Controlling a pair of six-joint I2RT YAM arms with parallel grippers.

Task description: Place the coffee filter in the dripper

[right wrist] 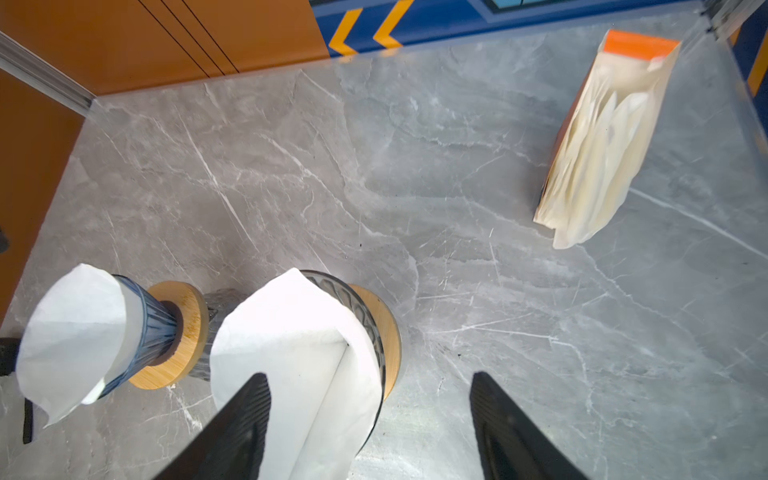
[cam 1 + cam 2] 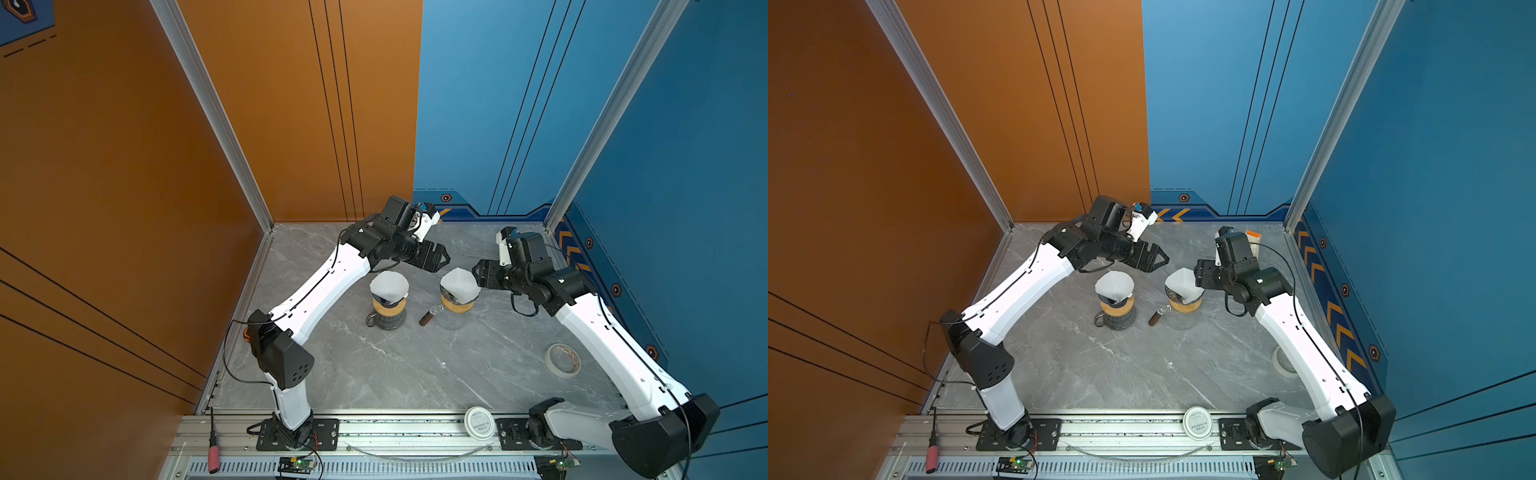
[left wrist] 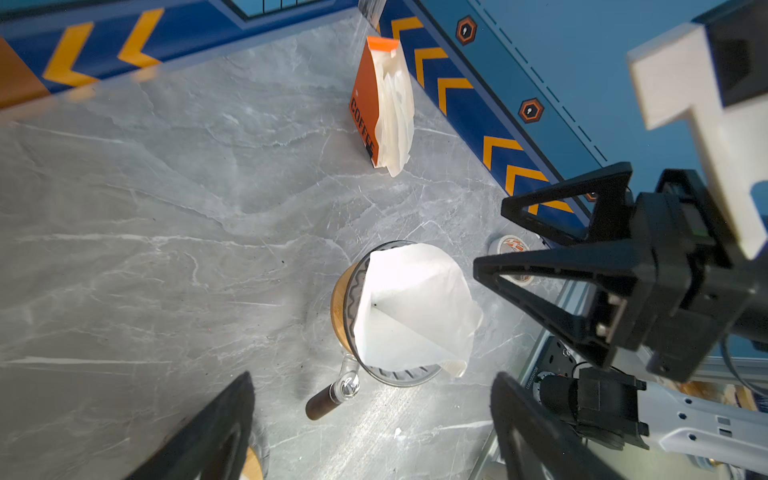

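Two drippers stand mid-table, each with a white coffee filter in it. The left filter (image 2: pixel 388 286) (image 1: pixel 70 332) sits in a blue glass dripper (image 1: pixel 153 328) on a dark carafe (image 2: pixel 386 320). The right filter (image 2: pixel 457 282) (image 3: pixel 415 307) (image 1: pixel 299 345) sits in a dripper (image 3: pixel 399 376) (image 1: pixel 365 316) on a clear carafe (image 2: pixel 453 320). My left gripper (image 2: pixel 444 259) (image 2: pixel 1163 259) (image 3: pixel 372 399) hangs open and empty behind and between the drippers. My right gripper (image 2: pixel 478 276) (image 2: pixel 1198 274) (image 1: pixel 368 395) is open at the right filter's rim, holding nothing.
An orange bag of spare filters (image 3: pixel 386 108) (image 1: pixel 598 141) stands at the back right by the wall. A tape roll (image 2: pixel 562 359) lies near the right arm. A white lid (image 2: pixel 479 422) and a red-handled tool (image 2: pixel 213 451) rest on the front rail.
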